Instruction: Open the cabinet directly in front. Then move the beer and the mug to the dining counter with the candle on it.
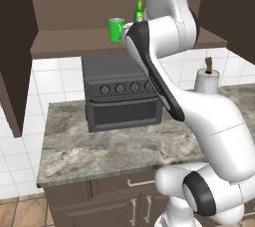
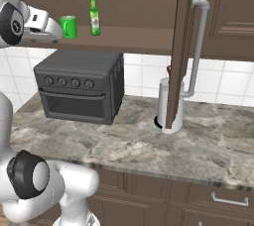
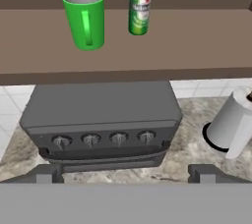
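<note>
Pincer (image 3: pixel 126 174) wide open, empty, hovering above the dark grey toaster oven (image 3: pixel 101 120). Cabinet doors (image 2: pixel 181 46) open. Bright green mug (image 3: pixel 84 20) on the shelf above oven, slim green beer bottle (image 3: pixel 140 3) just beside. Approach mug level, straddle body, avoid bottle.

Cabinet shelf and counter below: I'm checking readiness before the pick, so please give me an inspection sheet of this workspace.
Surface: marbled stone counter, bare in front.
Job's things: cabinet doors swung open; green mug and beer bottle upright on the shelf, apart, mug handle facing the hand camera.
Clutter: toaster oven under the shelf; paper towel roll beside it.
Claw: open, holding nothing, short of the shelf.
Cables: nothing seen.
Surroundings: white tiled wall; drawers with short handles below the counter.
</note>
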Controlling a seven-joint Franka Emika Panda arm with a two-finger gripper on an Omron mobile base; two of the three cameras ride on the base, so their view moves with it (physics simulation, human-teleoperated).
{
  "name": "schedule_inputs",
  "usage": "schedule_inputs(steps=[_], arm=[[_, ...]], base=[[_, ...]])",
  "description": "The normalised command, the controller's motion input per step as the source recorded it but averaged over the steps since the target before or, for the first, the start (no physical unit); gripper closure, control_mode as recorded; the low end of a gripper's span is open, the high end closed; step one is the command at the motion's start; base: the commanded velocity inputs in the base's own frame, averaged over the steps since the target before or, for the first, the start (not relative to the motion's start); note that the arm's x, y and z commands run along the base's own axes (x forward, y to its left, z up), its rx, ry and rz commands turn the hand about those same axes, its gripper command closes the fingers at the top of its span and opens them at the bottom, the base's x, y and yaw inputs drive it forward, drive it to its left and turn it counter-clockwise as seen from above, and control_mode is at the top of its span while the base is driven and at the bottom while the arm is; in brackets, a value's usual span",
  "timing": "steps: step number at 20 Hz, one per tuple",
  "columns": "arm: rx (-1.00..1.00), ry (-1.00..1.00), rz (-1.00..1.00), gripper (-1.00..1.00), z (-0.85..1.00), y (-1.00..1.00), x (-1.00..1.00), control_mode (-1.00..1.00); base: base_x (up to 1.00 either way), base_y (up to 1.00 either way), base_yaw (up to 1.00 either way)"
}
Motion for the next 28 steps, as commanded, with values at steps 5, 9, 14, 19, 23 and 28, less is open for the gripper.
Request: schedule_inputs(steps=[5, 9, 14, 19, 23, 28], arm=[[0.00, 0.00, 0.00, -1.00, -0.07, 0.02, 0.31, -1.00], [0.00, 0.00, -0.02, -1.00, 0.00, 0.09, 0.35, -1.00], [0.00, 0.00, -0.02, -1.00, -0.02, 0.15, 0.36, -1.00], [0.00, 0.00, -0.02, -1.00, 0.00, 0.12, 0.40, -1.00], [0.00, 0.00, -0.02, -1.00, -0.03, 0.08, 0.39, -1.00], [0.00, 0.00, -0.02, -1.00, -0.05, 0.04, 0.40, -1.00]], base=[[0.00, 0.00, 0.00], [0.00, 0.00, 0.00], [0.00, 0.00, 0.00], [0.00, 0.00, 0.00], [0.00, 0.00, 0.00], [0.00, 0.00, 0.00]])
